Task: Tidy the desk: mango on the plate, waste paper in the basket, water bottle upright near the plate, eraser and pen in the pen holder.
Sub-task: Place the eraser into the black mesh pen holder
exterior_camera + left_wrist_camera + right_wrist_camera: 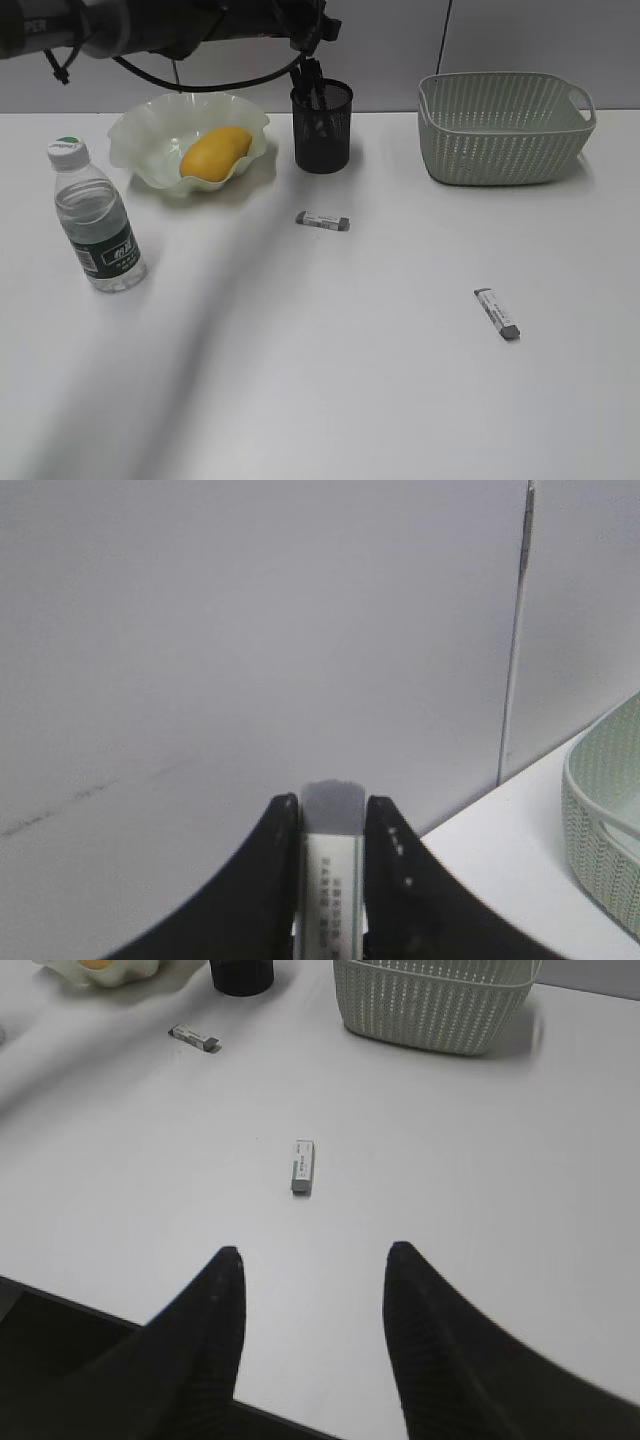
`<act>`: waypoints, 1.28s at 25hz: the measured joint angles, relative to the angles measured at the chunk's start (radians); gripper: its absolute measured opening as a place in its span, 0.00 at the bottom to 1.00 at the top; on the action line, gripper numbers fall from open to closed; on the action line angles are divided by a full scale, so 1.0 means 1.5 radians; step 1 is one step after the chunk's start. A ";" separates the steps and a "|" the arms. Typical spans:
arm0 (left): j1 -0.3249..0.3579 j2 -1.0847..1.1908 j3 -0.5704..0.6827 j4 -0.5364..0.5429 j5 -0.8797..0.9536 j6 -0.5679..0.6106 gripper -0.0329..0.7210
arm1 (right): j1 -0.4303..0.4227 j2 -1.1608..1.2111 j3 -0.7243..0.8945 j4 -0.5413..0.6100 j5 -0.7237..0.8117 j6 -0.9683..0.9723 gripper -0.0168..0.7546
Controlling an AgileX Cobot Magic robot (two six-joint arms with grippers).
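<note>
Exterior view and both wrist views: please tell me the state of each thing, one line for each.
mango: lying in the plate.
water bottle: upright, capped, left of the plate.
pen holder: upright, left gripper above it.
basket: upright, contents hidden.
two erasers: flat on table.
third eraser: gripped between left fingers.
right gripper: open, empty.
</note>
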 joint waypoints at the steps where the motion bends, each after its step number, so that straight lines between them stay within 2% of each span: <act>1: -0.001 0.008 -0.006 -0.005 -0.004 0.000 0.23 | 0.000 0.000 0.000 0.000 0.000 0.000 0.50; 17: -0.001 0.018 -0.012 -0.047 -0.006 -0.002 0.23 | 0.000 0.000 0.000 -0.001 0.000 0.000 0.48; 24: 0.046 0.018 -0.021 -0.082 0.137 0.010 0.23 | 0.000 0.000 0.000 -0.001 0.000 0.000 0.46; 27: 0.082 0.018 -0.025 -0.171 0.186 0.082 0.23 | 0.000 0.000 0.000 -0.001 0.000 0.000 0.46; 28: 0.095 0.018 -0.025 -0.221 0.204 0.119 0.23 | 0.000 0.000 0.000 -0.001 0.000 0.000 0.46; 32: 0.126 0.021 -0.027 -0.426 0.289 0.330 0.23 | 0.000 0.000 0.000 -0.001 0.000 0.000 0.46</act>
